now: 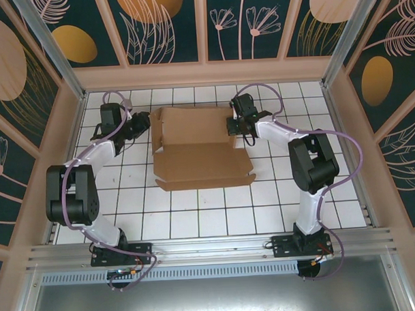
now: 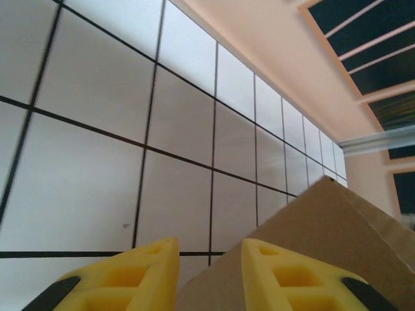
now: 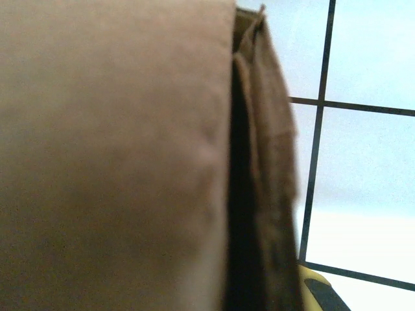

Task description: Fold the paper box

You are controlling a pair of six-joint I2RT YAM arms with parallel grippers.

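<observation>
The brown paper box (image 1: 197, 156) lies half folded in the middle of the tiled table, its wide front panel flat and its rear part raised into low walls. My left gripper (image 1: 141, 124) sits at the box's left rear corner. In the left wrist view it (image 2: 211, 249) is open, and a sloping cardboard flap (image 2: 324, 233) runs under the right finger into the gap. My right gripper (image 1: 238, 124) is at the box's right rear wall. Close cardboard (image 3: 117, 155) hides most of the right wrist view; one yellow finger (image 3: 319, 290) shows beside the doubled wall, the gripper nearly shut on it.
White tiles (image 1: 196, 217) stretch in front of the box toward the arm bases. A beige ledge and patterned panels (image 1: 204, 74) close the back, and metal posts stand at both rear corners. The right arm's purple cable (image 1: 357, 150) loops toward the right wall.
</observation>
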